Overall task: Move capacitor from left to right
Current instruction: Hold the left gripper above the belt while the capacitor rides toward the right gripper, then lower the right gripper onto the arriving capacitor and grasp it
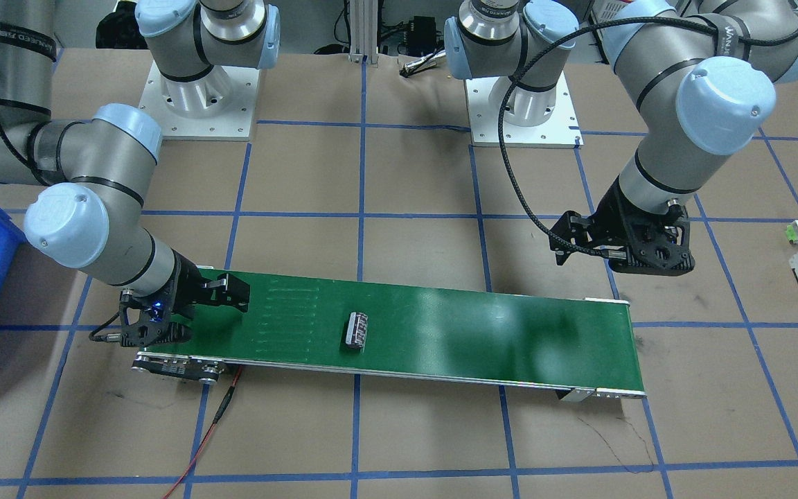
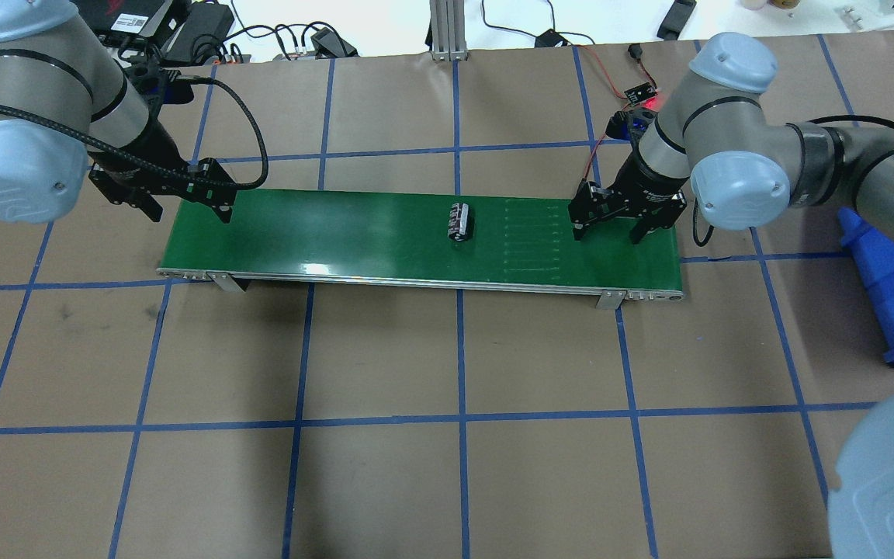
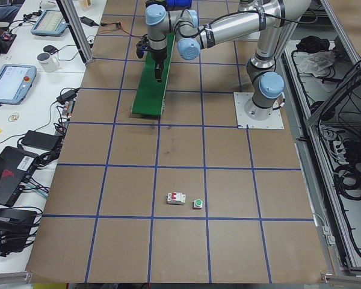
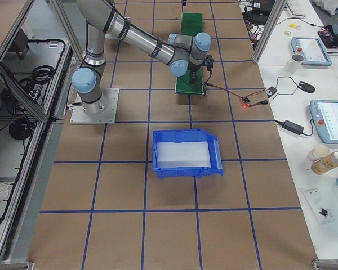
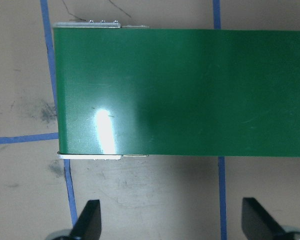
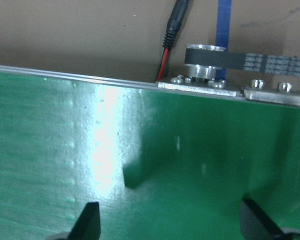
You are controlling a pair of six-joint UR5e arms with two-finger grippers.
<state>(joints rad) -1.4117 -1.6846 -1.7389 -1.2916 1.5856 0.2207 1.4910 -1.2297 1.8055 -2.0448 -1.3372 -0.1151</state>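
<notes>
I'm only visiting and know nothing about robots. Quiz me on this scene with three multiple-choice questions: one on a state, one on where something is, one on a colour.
1. How do the left gripper and the right gripper stand?
A) both shut
B) both open, holding nothing
C) one shut on a part

2. Where is the capacitor?
A) in the left gripper
B) in the right gripper
C) lying on the green belt, about midway along it

3. What colour are the tape lines on the table?
A) blue
B) red
C) yellow

Answers:
1 B: each wrist view shows two fingertips wide apart with nothing between them.
2 C: in the overhead view it lies alone on the belt, between the two grippers.
3 A: blue lines form a grid on the brown table.
</notes>
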